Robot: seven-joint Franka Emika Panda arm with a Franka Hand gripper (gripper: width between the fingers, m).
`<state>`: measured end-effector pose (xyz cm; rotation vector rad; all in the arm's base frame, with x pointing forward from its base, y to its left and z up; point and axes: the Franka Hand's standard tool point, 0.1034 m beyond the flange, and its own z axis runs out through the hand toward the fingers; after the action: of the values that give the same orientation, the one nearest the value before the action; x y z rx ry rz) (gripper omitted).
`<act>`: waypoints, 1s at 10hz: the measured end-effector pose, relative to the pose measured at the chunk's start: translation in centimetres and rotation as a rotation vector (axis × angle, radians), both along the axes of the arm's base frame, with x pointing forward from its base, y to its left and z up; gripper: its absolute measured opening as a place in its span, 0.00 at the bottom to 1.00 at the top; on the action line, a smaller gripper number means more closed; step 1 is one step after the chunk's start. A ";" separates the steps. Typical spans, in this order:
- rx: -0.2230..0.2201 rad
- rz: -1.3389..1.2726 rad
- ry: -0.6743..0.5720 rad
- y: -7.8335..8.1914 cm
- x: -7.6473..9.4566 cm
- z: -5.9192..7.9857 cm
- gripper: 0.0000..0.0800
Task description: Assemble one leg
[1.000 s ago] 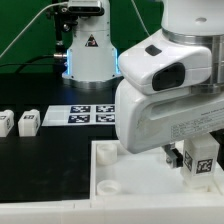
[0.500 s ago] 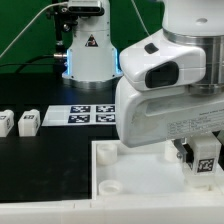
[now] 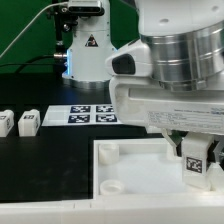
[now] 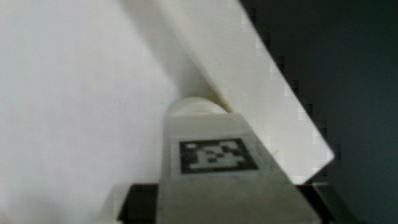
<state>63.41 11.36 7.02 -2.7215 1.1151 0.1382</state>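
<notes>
Black table (image 3: 40,165), green backdrop. Leg (image 3: 197,166) hangs upright, tag facing out, at the exterior view's right, over the white tray (image 3: 140,160) near its front rim. Gripper (image 3: 197,152) has it clamped, dark fingers (image 4: 139,205) on both sides. In the wrist view the leg's rounded end sits close against the tray's raised rim; cannot tell if it is seated. Two spare legs (image 3: 18,123) stand close together at the exterior view's left. Marker board (image 3: 85,115) lies beyond, before the arm base (image 3: 88,55).
</notes>
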 end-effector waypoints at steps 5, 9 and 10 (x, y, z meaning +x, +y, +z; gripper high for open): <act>0.010 -0.424 0.089 0.5 -0.2 -0.1 0.37; 0.057 -0.723 0.114 0.9 -0.3 -0.2 0.37; 0.056 -0.679 0.103 1.0 -0.3 -0.2 0.58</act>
<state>63.10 12.31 6.79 -2.1560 1.9478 0.1989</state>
